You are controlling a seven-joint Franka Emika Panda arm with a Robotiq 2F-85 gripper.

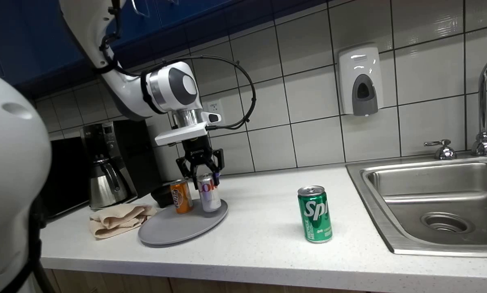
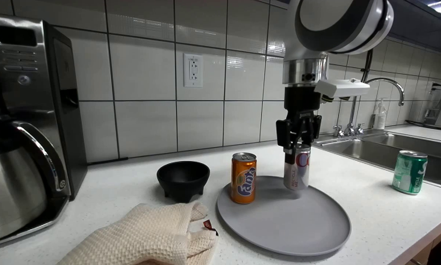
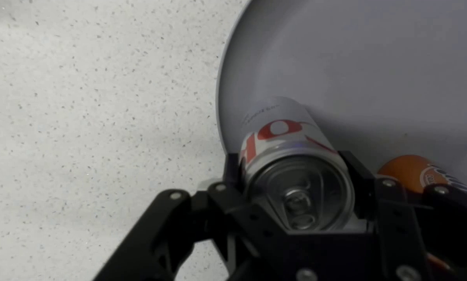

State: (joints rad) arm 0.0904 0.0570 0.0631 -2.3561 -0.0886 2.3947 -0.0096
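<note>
My gripper (image 1: 206,185) points down with its black fingers closed on both sides of a silver-white cola can (image 1: 210,199) near its top. The can also shows in an exterior view (image 2: 297,176) and in the wrist view (image 3: 278,130), top toward the camera. It is roughly upright over the back part of a round grey plate (image 2: 286,235); its base is at or just above the surface, and I cannot tell which. An orange Fanta can (image 2: 243,180) stands upright on the plate beside it, partly hidden by a finger in the wrist view (image 3: 407,171).
A green Sprite can (image 1: 316,215) stands on the counter between plate and sink (image 1: 373,203). A black bowl (image 2: 183,178), a beige cloth (image 2: 143,235) and a coffee maker (image 2: 25,147) lie on the plate's other side. A tiled wall (image 1: 312,138) runs behind.
</note>
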